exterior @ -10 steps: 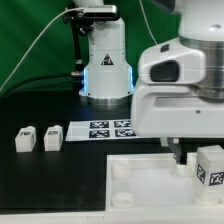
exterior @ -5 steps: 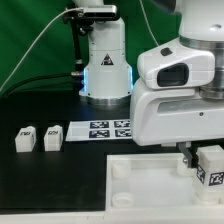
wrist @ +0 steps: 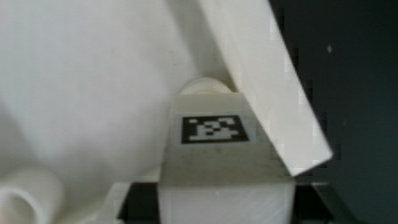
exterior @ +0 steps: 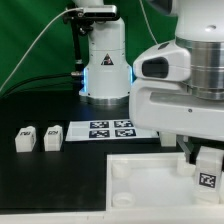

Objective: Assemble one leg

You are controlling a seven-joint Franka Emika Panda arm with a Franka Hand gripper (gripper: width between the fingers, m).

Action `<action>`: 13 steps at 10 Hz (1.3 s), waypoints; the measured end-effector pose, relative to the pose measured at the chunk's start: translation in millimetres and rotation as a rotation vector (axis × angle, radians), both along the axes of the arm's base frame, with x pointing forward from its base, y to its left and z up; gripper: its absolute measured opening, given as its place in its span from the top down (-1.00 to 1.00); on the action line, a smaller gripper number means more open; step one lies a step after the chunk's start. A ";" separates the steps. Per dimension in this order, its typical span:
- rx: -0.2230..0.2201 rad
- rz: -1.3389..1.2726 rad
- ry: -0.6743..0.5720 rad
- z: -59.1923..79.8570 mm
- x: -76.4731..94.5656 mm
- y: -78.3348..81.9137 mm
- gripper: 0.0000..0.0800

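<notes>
My gripper [exterior: 203, 160] is shut on a white leg [exterior: 208, 170] with a black-and-white tag on its face, at the exterior view's right. It holds the leg upright over the right part of the large white tabletop [exterior: 140, 175]. In the wrist view the leg [wrist: 217, 140] runs between the dark fingers [wrist: 146, 200], and its far end sits at a corner socket by the tabletop's raised rim [wrist: 267, 80]. Two more legs [exterior: 25, 138] [exterior: 52, 136] lie on the black table at the exterior view's left.
The marker board [exterior: 108, 129] lies flat behind the tabletop. The arm's white base [exterior: 105, 60] stands at the back centre. The arm's bulky white body [exterior: 185, 90] hides the right back of the table.
The leg has stayed in about the same place at the tabletop's right corner. The two loose legs have not moved.
</notes>
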State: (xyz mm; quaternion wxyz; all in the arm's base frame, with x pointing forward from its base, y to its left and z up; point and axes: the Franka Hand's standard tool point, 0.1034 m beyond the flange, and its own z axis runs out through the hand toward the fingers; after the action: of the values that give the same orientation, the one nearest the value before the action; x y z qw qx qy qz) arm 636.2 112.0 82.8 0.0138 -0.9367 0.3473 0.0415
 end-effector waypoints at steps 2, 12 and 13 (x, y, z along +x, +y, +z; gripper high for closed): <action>-0.009 -0.329 -0.015 0.0 -3.1 -1.5 0.26; 0.025 -0.232 -0.029 -2.4 -7.5 5.3 -0.60; 0.028 -0.153 -0.035 -2.5 -7.4 4.5 -0.62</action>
State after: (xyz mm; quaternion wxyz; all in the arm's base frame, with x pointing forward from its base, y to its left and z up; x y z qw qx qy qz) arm 628.8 116.5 80.3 0.0361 -0.9078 0.4168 0.0289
